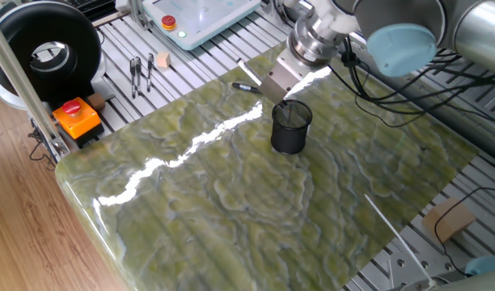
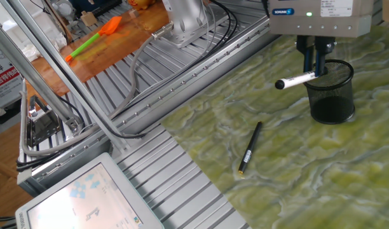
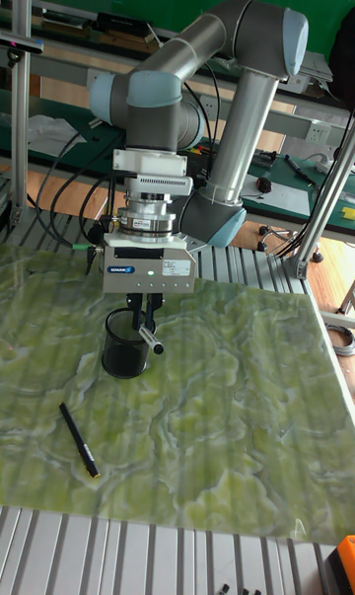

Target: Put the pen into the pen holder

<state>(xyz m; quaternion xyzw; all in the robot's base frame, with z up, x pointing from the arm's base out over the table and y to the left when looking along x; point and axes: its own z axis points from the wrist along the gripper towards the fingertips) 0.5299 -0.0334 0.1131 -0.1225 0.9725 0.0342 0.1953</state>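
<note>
My gripper (image 2: 316, 62) is shut on the pen (image 2: 297, 79), a white barrel with a black cap, held roughly level in the air. The capped end sticks out to the left. The held end sits just over the near rim of the pen holder (image 2: 333, 92), a black mesh cup standing upright on the green marbled table. From the tall fixed view the gripper (image 3: 148, 317) hangs at the right edge of the pen holder (image 3: 123, 344), the pen (image 3: 151, 339) pointing at the camera. In one fixed view the gripper (image 1: 278, 83) is just behind the pen holder (image 1: 291, 127).
A thin all-dark pen (image 2: 249, 149) lies on the table left of the holder, also seen as the dark pen (image 3: 79, 440). An orange button box (image 1: 76, 116) and a black reel (image 1: 44, 47) sit off the table's left end. A cardboard box (image 1: 447, 219) lies beyond the right edge.
</note>
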